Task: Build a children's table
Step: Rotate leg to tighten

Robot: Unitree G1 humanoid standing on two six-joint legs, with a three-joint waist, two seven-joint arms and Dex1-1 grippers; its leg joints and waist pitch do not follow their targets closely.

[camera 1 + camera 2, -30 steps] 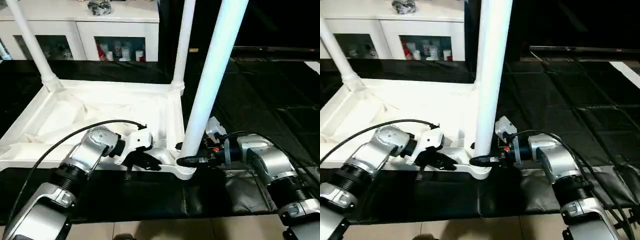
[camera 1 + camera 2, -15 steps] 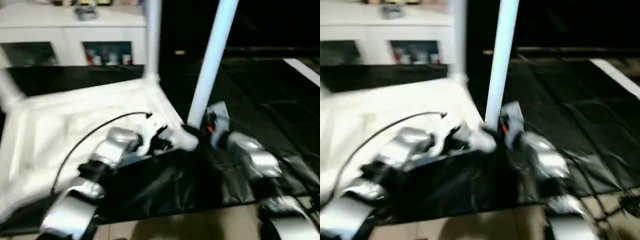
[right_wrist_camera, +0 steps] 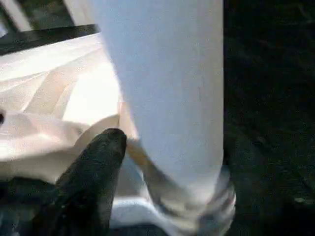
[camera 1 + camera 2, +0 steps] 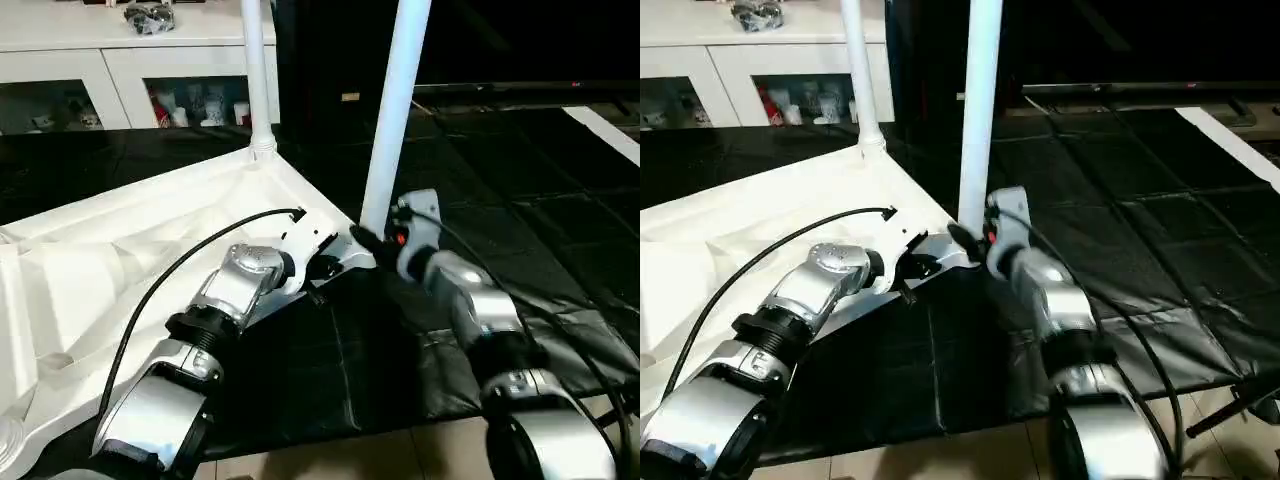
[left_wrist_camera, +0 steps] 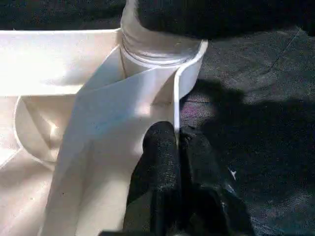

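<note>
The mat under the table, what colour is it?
Black; the mat shows best in the left eye view.

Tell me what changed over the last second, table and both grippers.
The upturned table top has swung round on the black mat: its near corner with the leg now points toward the right arm, the long edge running diagonally. The right gripper, then closed round the leg's base, now sits beside it. Unchanged: the left gripper stays pinched on the top's rim, and the legs remain upright.
</note>
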